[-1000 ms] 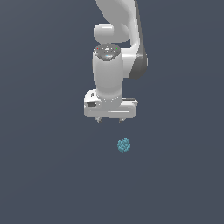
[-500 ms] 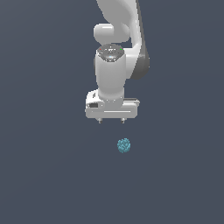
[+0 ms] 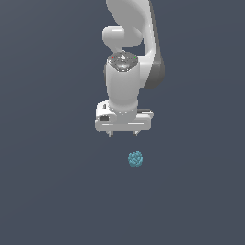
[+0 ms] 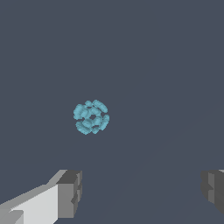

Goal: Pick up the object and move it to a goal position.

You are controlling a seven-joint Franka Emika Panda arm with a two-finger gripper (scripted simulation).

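The object is a small teal-blue bumpy ball (image 3: 136,159) lying on the dark grey floor. It also shows in the wrist view (image 4: 91,117), ahead of the fingers and apart from them. My white gripper (image 3: 123,134) hangs above the ball and slightly toward the exterior view's left of it, pointing down. Its jaws stand wide apart and hold nothing. In the wrist view one fingertip (image 4: 70,193) and the other fingertip (image 4: 213,188) show with a wide gap between them.
The plain dark grey floor (image 3: 48,191) fills both views. No other objects, containers or edges show.
The gripper has shifted a little toward the exterior view's right and nearer the ball. The ball has not moved. The jaws stay open.
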